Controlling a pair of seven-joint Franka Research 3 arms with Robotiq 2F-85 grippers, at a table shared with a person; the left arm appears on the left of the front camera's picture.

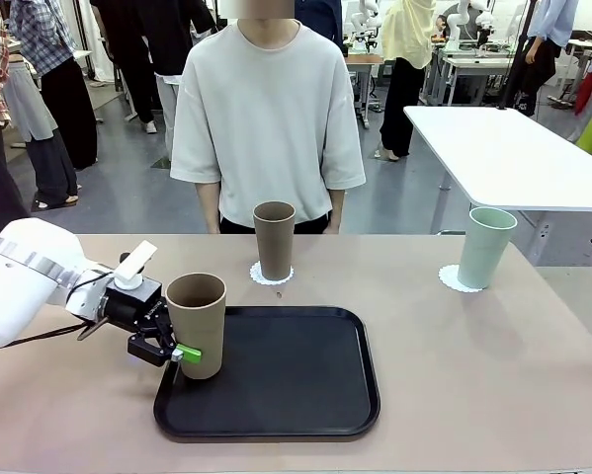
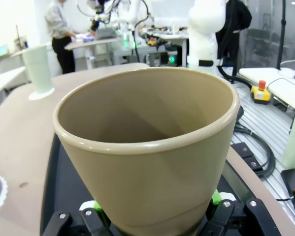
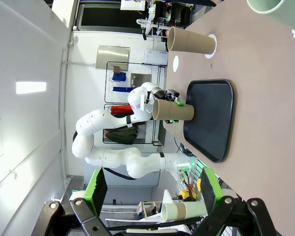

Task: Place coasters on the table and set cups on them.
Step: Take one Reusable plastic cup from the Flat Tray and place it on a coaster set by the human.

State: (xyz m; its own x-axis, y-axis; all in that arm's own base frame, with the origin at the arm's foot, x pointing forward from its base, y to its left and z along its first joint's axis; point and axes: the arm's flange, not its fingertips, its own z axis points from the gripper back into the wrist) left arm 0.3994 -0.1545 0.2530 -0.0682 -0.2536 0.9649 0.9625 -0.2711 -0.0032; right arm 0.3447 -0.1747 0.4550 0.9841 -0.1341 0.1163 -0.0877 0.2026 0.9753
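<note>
Item: tan cup (image 1: pixel 197 324), on the black tray (image 1: pixel 276 380). Light, rigid, smooth-walled, tapered. My left fingers (image 1: pixel 182 354) clamp its lower body; my right fingers (image 3: pixel 152 194) spread, holding nothing.

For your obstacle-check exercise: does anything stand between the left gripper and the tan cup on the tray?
No. The left gripper is shut on the tan cup, its green pads against the lower wall, at the left edge of the black tray.
</note>
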